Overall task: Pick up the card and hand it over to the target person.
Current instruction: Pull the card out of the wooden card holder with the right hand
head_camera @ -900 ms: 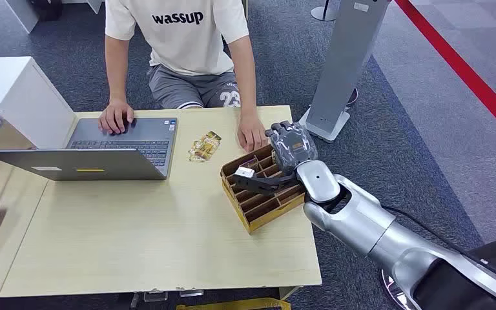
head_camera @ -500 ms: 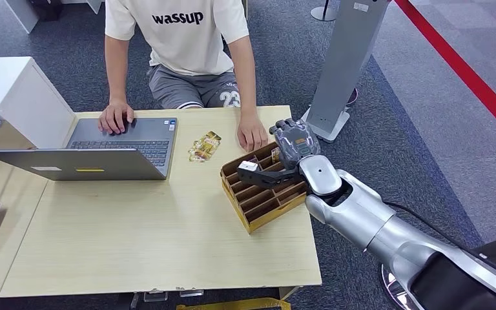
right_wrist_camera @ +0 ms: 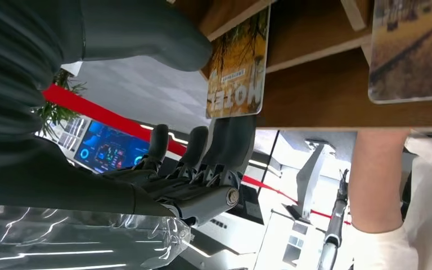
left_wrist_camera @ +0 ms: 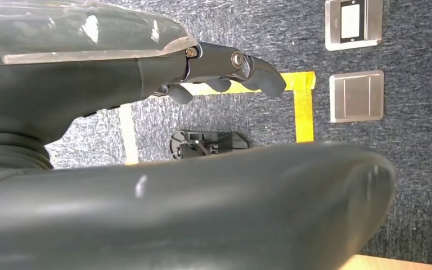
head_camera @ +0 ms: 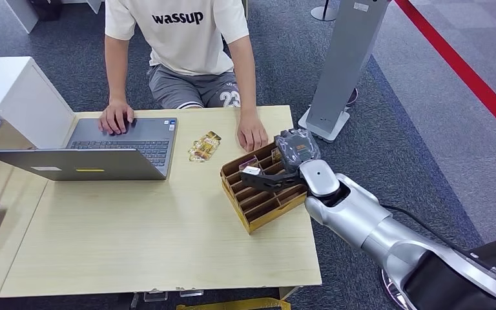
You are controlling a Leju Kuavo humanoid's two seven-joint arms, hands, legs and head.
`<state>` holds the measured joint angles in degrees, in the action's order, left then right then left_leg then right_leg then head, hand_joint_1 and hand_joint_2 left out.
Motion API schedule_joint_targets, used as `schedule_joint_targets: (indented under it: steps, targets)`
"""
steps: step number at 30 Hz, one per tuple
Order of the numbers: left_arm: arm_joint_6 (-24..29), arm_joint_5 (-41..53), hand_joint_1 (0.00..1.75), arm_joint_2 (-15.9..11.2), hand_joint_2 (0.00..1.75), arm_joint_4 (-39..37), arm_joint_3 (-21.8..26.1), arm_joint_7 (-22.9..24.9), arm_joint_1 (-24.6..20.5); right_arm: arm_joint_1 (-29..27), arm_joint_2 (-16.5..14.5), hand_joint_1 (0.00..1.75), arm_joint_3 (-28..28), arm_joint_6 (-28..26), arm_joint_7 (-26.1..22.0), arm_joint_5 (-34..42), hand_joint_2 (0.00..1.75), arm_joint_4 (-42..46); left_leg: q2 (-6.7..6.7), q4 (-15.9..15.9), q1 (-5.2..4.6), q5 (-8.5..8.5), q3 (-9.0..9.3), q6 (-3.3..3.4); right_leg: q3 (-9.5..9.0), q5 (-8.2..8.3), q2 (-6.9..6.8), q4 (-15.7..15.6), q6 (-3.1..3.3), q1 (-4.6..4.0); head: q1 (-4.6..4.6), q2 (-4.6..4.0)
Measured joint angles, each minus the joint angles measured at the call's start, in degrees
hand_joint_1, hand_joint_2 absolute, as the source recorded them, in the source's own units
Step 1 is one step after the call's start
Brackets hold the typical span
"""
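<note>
Your right hand (head_camera: 295, 150) sits at the far edge of the box (head_camera: 258, 213), thumb and fingers (right_wrist_camera: 225, 147) closing on one card (right_wrist_camera: 238, 64) standing in its slot; whether it is truly gripped, you cannot tell. Lifting and handover remain. Two cards visible up close, one box, one person (head_camera: 181, 45). Left hand (left_wrist_camera: 225, 67) hangs empty, fingers loosely curled.

Pale wooden table (head_camera: 135, 239) on grey carpet (head_camera: 426, 129)
</note>
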<state>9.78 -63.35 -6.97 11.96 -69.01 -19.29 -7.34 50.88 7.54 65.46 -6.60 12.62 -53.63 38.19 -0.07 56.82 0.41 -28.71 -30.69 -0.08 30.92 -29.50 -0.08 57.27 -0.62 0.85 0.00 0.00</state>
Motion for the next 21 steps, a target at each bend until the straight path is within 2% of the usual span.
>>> schedule_joint_targets:
  steps: [4, 21]
  targets:
    - [0.0, 0.0, 0.0, 0.0, 0.0, 0.0, 0.1, -0.1, 0.1, 0.3, -0.3, 1.34, 0.2, -0.4, -0.3, 0.4, 1.75, -0.4, 0.02, 0.0, 0.0, 0.0, 0.0, 0.0, 0.01, 0.0, 0.02, 0.0, 0.01, 0.0, 0.0, 0.0]
    - [-0.8, 1.1, 0.0, -0.2, 0.0, 0.1, -0.8, -0.2, 0.0, 0.2, 0.6, 1.52, 0.9, -0.5, 0.3, 1.7, 1.75, 1.3, -0.02, 0.0, 0.0, 0.01, 0.02, 0.0, -0.01, 0.01, -0.01, 0.0, 0.0, 0.0, 0.0, 0.0]
